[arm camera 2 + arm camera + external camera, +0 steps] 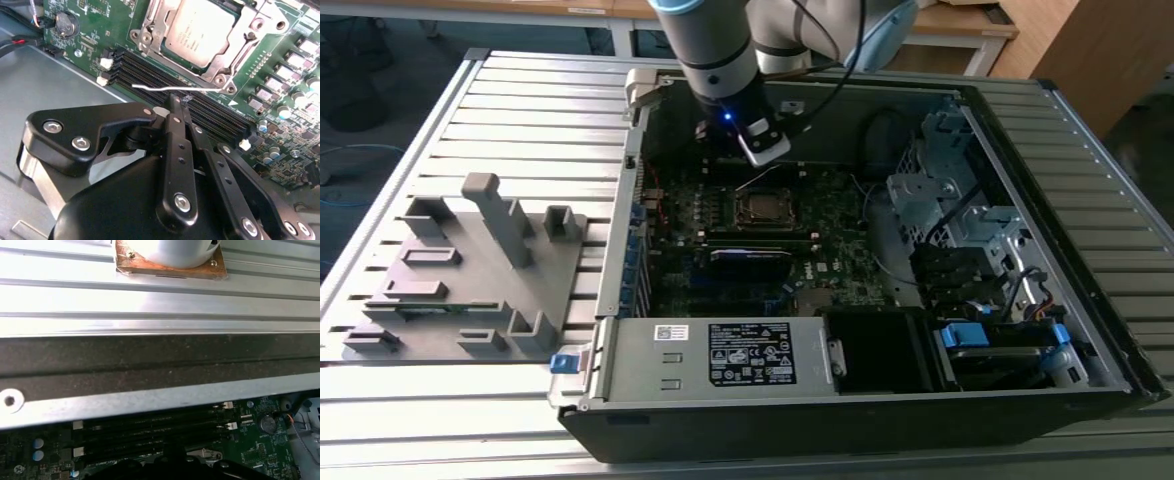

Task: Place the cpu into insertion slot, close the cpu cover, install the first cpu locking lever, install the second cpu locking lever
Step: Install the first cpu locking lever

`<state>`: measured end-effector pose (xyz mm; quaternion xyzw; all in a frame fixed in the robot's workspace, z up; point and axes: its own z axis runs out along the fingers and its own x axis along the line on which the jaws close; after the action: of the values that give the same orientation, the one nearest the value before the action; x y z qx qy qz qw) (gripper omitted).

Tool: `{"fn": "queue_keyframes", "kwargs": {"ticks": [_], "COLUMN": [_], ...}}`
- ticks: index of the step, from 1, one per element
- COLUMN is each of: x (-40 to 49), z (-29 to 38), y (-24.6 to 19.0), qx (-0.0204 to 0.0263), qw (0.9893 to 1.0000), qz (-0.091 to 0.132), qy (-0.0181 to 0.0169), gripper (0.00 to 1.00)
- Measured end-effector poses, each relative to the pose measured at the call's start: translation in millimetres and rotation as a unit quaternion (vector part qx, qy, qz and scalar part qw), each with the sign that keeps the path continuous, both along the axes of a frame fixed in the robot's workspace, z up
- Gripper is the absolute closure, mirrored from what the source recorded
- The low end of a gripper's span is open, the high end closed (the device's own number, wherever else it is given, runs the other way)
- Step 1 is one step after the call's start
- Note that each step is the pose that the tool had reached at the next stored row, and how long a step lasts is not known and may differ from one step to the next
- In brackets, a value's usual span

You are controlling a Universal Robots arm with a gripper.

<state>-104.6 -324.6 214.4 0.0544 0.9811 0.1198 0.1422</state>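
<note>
The cpu (200, 31) lies under the cover (152, 22). The lever (155, 88) runs parallel to the memory slots (150, 72). The gripper (175, 101), fingers closed, touches it.

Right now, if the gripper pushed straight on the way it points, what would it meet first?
Most likely the thin locking lever, which crosses at the gripper's tip in the second wrist view. Just beyond lie the memory slots; depth is hard to judge, so it may touch the lever.
</note>
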Motion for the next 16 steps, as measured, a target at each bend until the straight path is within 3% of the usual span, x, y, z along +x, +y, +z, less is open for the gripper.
{"fn": "queue_keyframes", "kwargs": {"ticks": [16], "x": [3.0], "z": [-0.4], "y": [-5.4], "qx": [0.0], "qw": [1.0], "qz": [-0.006], "qy": [0.0], "gripper": [0.9]}}
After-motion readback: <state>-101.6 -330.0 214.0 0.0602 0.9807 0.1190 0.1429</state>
